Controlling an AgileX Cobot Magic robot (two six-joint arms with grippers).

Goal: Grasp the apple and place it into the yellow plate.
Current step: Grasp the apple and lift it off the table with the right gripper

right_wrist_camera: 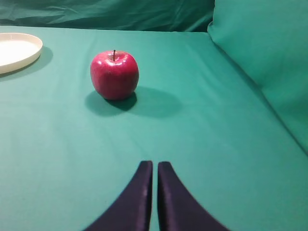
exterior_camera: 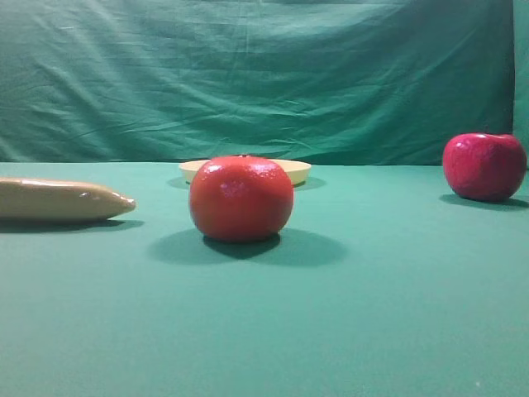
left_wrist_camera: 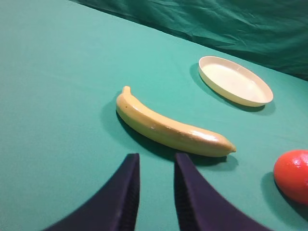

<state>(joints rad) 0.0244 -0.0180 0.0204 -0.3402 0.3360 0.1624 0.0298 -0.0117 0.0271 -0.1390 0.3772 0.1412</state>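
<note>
The apple (exterior_camera: 483, 167), glossy crimson with a short dark stem, stands upright on the green cloth at the far right. In the right wrist view the apple (right_wrist_camera: 114, 75) is ahead and a little left of my right gripper (right_wrist_camera: 155, 163), which is shut, empty and well short of it. The pale yellow plate (exterior_camera: 297, 170) lies empty at the back centre, partly hidden behind the orange-red fruit; it also shows in the left wrist view (left_wrist_camera: 236, 81) and the right wrist view (right_wrist_camera: 14, 50). My left gripper (left_wrist_camera: 156, 156) has its fingers slightly parted, empty, just short of the banana.
A larger orange-red round fruit (exterior_camera: 240, 198) stands in the centre, in front of the plate; it shows at the right edge of the left wrist view (left_wrist_camera: 293, 175). A yellow banana (exterior_camera: 58, 199) lies at the left (left_wrist_camera: 168, 127). A green cloth backdrop rises behind and at the right.
</note>
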